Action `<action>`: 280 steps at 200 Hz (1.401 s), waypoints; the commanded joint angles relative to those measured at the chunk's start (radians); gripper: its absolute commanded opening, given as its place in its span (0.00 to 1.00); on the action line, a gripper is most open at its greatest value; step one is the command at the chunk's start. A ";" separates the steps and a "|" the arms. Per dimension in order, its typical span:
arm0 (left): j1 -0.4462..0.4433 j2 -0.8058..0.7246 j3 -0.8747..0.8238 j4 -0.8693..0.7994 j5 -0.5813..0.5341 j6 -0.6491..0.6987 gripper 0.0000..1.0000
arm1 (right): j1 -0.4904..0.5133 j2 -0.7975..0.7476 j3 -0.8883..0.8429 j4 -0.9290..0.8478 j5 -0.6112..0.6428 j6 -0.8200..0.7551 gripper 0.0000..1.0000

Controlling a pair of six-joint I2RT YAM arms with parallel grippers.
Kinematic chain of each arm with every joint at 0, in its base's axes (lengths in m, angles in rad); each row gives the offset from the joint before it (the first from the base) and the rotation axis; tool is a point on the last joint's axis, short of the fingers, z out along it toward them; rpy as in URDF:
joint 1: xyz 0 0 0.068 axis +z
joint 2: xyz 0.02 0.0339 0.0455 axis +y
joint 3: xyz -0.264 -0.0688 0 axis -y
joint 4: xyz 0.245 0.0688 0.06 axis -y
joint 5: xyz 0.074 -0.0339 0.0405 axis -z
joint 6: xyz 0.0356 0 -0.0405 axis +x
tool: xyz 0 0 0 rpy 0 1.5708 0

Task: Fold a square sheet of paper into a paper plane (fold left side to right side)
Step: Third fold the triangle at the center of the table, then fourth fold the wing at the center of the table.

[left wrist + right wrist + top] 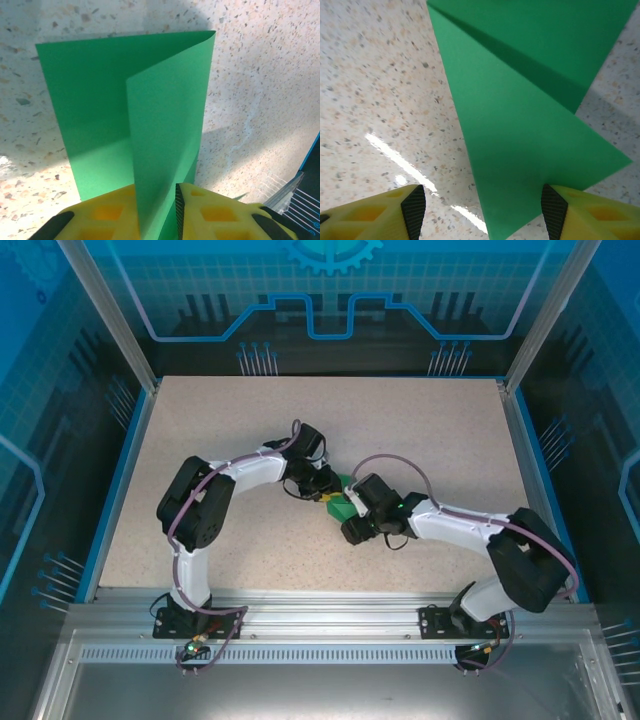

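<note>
1. Mid-table (pixel 420 430), between the tips of the two arms: the sheet of paper (pixel 340 508); from the left wrist, one part flat on the table and one flap (pixel 170 110) raised and swung partway across it.
2. Roughly halfway through this fold, by the look of it; flap lifted but not yet laid down; edges not yet matched; no crease pressed; no dart shape so far, so every later fold left to do.
3. Drawn nearly together on the raised flap: the left gripper (pixel 155 197); flap running down between its yellow fingers (pixel 215 215) and apparently pinched there; the contact itself cut off at the bottom of the view, so a judgement only.
4. Spread wide: the right gripper (pixel 482 200); a pointed end of the sheet of paper (pixel 520 125) lying between the two fingers, clamped by neither; one finger just beside or touching the paper's edge, impossible to tell which.
</note>
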 commanded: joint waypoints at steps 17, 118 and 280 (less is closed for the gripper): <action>-0.009 -0.006 0.047 -0.045 0.009 -0.016 0.24 | 0.023 0.044 0.038 0.044 0.063 -0.022 0.66; -0.012 0.005 0.068 -0.054 0.015 -0.019 0.24 | 0.047 0.127 0.079 0.050 0.120 -0.016 0.54; 0.065 -0.132 0.051 -0.119 0.000 0.060 0.47 | 0.037 0.172 0.071 0.045 0.105 0.032 0.19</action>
